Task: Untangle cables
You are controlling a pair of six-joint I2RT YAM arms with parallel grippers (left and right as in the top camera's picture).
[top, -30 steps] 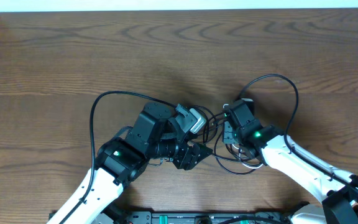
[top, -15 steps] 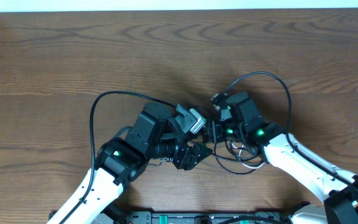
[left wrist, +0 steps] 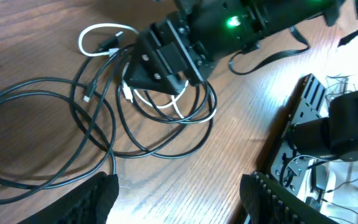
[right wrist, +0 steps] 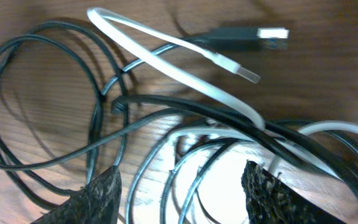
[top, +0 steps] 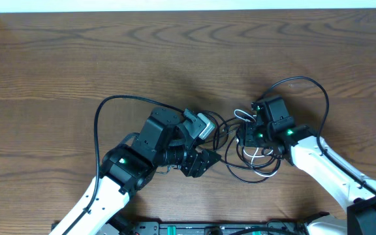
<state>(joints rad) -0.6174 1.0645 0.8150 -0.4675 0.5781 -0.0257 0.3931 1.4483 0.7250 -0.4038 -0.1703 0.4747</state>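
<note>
Wooden table [top: 57,59]: left arm [top: 129,163], right arm [top: 312,160] angled inward over cables [top: 258,158].

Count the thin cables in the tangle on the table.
2. The black cable spreads in wide loops across the table; the white cable coils through it, below the right end effector. Others could be hidden beneath it.

No legible text or markings
</note>
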